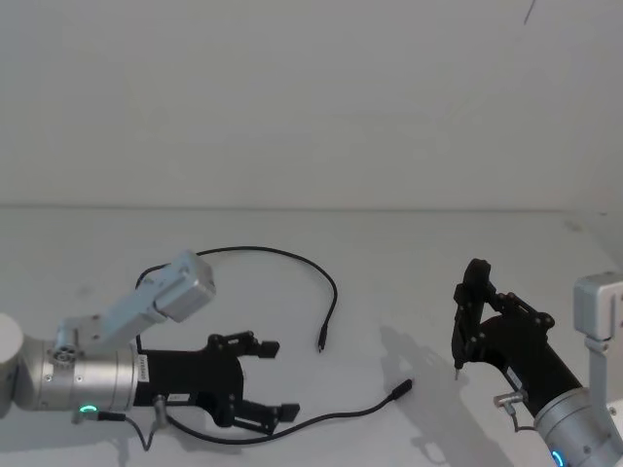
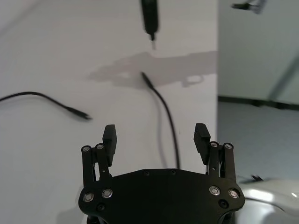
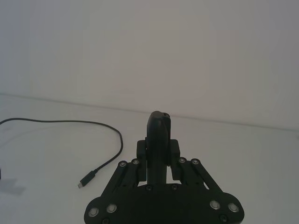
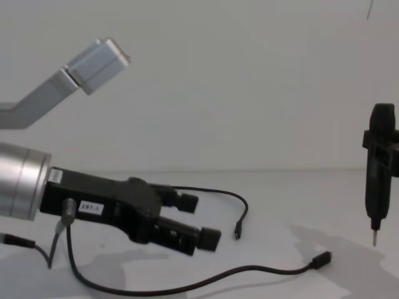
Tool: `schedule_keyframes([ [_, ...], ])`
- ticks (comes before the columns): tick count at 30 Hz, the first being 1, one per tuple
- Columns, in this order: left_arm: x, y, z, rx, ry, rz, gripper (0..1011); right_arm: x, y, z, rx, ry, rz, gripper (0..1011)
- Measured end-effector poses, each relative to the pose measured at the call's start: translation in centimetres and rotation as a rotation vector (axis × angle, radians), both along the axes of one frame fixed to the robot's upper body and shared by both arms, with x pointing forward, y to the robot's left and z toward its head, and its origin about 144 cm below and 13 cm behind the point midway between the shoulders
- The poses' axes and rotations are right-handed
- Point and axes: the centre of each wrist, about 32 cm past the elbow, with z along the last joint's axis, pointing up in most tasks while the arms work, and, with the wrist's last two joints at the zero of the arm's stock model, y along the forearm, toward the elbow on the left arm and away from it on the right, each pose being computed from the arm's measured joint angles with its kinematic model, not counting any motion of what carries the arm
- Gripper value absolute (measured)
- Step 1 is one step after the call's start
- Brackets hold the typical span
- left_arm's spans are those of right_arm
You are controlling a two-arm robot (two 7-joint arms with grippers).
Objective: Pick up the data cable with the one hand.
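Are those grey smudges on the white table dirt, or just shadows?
Likely shadows: in the head view a soft grey patch lies on the table beside the shut right gripper; in the left wrist view it surrounds one plug of the data cable, ahead of the open left gripper; in the chest view it spreads at lower right.

Bare table (image 1: 419, 292) surrounds the data cable (image 1: 335, 292) ahead of left gripper (image 1: 278, 381).

I view the white table (image 1: 438, 272) forward and down from the head camera, and from lower, side-on, from the chest camera. The wrist cameras sit close behind the left gripper (image 2: 156, 133) and the right gripper (image 3: 158, 154). All four views share the data cable (image 1: 334, 292).
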Motion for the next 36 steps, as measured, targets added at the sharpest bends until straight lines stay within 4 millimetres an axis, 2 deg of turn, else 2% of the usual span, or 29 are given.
schedule_keyframes([
  [12, 1.5, -2.0, -0.4, 0.058, 0.083, -0.134, 1001, 0.0, 0.0, 0.0, 0.0, 0.0, 0.0, 279],
  [32, 1.8, -3.8, -1.2, 0.143, 0.079, -0.156, 1001, 0.0, 0.0, 0.0, 0.0, 0.0, 0.0, 279],
  [36, 1.8, -4.1, -1.3, 0.163, 0.073, -0.16, 926, 0.0, 0.0, 0.0, 0.0, 0.0, 0.0, 279],
])
